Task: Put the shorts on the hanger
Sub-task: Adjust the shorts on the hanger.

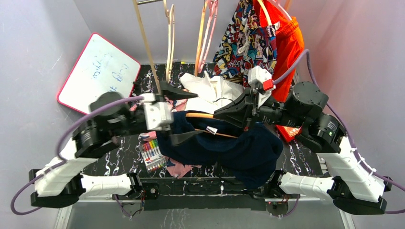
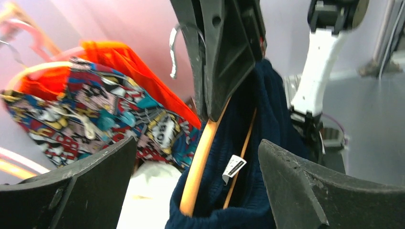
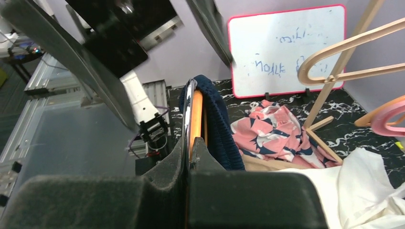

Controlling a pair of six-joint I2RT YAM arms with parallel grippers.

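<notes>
The navy-blue shorts (image 1: 239, 148) hang over the orange-tan hanger (image 1: 199, 115), held above the table. My right gripper (image 1: 224, 114) is shut on the hanger; in the right wrist view the hanger (image 3: 196, 107) runs out from between the closed fingers (image 3: 188, 157) with the shorts' waistband (image 3: 217, 119) draped over it. My left gripper (image 1: 184, 117) is open, its jaws wide on either side of the shorts' end. In the left wrist view the hanger (image 2: 205, 157) sits inside the shorts (image 2: 267, 119), with a white label (image 2: 234, 167) showing.
Comic-print shorts (image 1: 246, 40) and orange shorts (image 1: 289, 43) hang on the rack at the back, with pale hangers (image 1: 169, 33) and a pink hanger (image 1: 210, 24). A whiteboard (image 1: 98, 71) leans at the left. White cloth (image 1: 215, 90), pink patterned cloth (image 3: 277, 129) and markers (image 1: 152, 153) lie on the table.
</notes>
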